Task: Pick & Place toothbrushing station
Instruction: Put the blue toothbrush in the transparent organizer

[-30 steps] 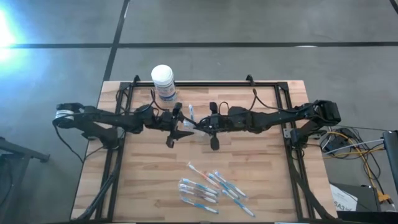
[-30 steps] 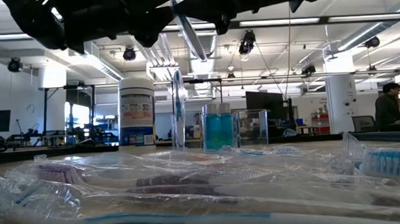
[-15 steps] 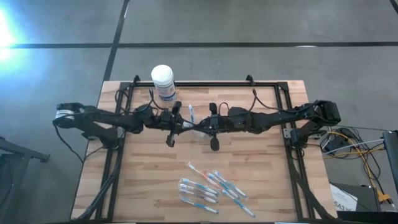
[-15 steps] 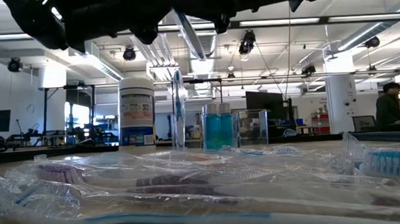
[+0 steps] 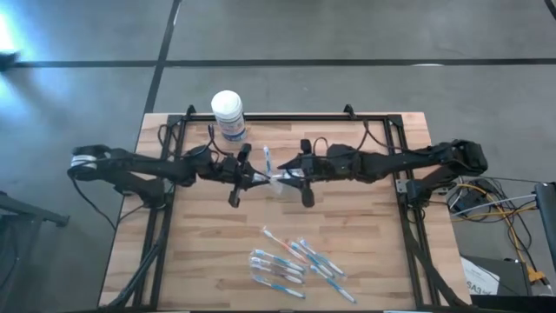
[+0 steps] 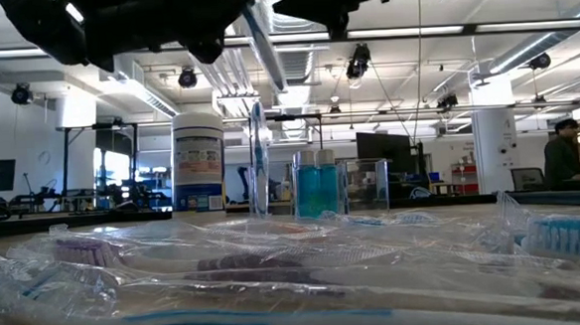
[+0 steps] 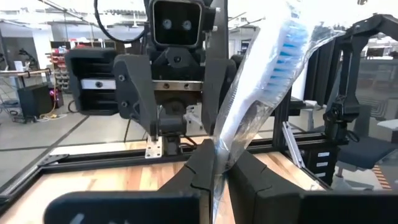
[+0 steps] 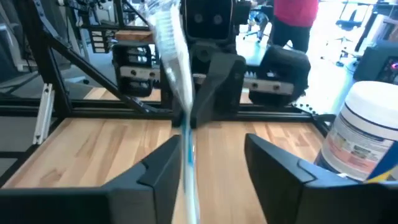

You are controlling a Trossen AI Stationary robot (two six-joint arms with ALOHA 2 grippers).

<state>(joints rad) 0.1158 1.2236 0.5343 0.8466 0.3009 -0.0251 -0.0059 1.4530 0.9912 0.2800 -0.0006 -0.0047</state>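
Wooden table (image 5: pixel 365 252) with black frame rails around its far and side edges. Left arm (image 5: pixel 139 167) reaches in from the left side, right arm (image 5: pixel 408 161) from the right; the two meet above the table's middle, toward the far half.

White-lidded tub (image 5: pixel 228 113) with blue label stands upright at the far edge, left of centre; low view shows it (image 6: pixel 198 159) behind the wrapped brushes.

Pile of wrapped blue-and-white toothbrushes (image 5: pixel 291 261) lies flat on the near half of the table, right of centre, well apart from both grippers. In the low view they fill the foreground in crinkled clear wrap (image 6: pixel 276 273).

Small clear cup (image 5: pixel 280 184) sits under the spot where the arms meet; low view shows clear containers with a blue item (image 6: pixel 319 186) far back. One toothbrush stands upright beside it (image 6: pixel 258 164).

Left gripper (image 5: pixel 252 178) is clenched on a wrapped toothbrush (image 7: pixel 264 93): left wrist view shows both fingers (image 7: pixel 199 171) pressed onto the handle, bristle end tilted up and away. Held brush hangs above the table, near the cup.

Right gripper (image 5: pixel 291 178) is released: right wrist view shows its fingers (image 8: pixel 158 168) spread apart, the same brush (image 8: pixel 177 68) standing in the gap, touching neither side that I can tell.

A person (image 6: pixel 565 153) stands far off in the room, right side of the low view.
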